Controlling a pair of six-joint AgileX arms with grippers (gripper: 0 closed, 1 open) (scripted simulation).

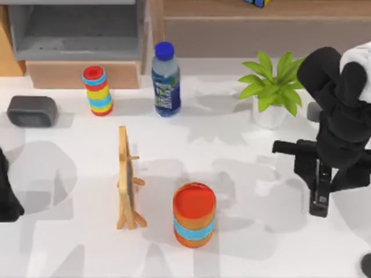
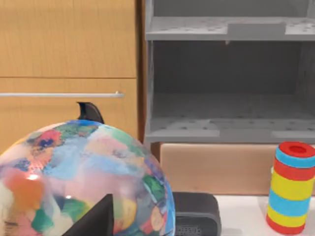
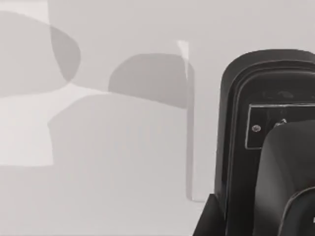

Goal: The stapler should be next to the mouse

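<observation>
Right gripper (image 1: 322, 188) pinching the slim black elongated stapler (image 1: 320, 194) above the table's right side. Carrying it now; next needing a lowering beside the small black rounded mouse (image 1: 366, 265) at the bottom right corner

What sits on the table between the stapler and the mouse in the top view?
Nothing: in the top view the table is bare between the stapler, under the right gripper, and the mouse at the corner.
</observation>
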